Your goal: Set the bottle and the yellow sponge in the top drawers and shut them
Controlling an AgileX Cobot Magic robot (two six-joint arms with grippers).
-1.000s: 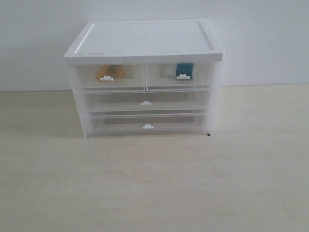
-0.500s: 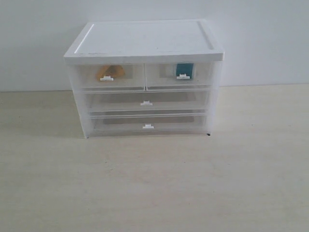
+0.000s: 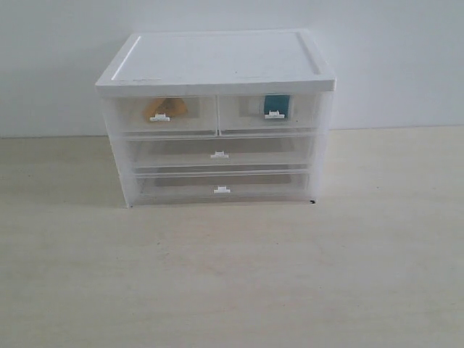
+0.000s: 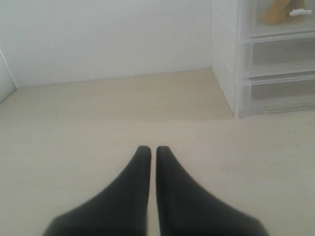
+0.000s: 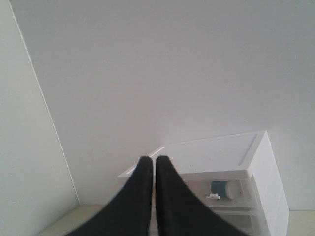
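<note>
A white drawer cabinet (image 3: 217, 61) stands at the back of the table. Its two top drawers are pushed in flush. Through the translucent front of the left top drawer (image 3: 168, 114) shows the yellow sponge (image 3: 165, 107) (image 4: 276, 11). The bottle (image 3: 277, 106) (image 5: 224, 189) lies inside the right top drawer (image 3: 270, 113). Neither gripper appears in the exterior view. My left gripper (image 4: 153, 149) hangs shut and empty over bare table, off to the cabinet's left side. Shut with nothing in it, my right gripper (image 5: 154, 159) is raised, away from the cabinet.
Two full-width drawers (image 3: 220, 154) (image 3: 221, 188) below are closed, each with a small white handle. A white wall (image 3: 391, 58) stands behind the cabinet. The light wooden tabletop (image 3: 232, 275) stretches in front of it.
</note>
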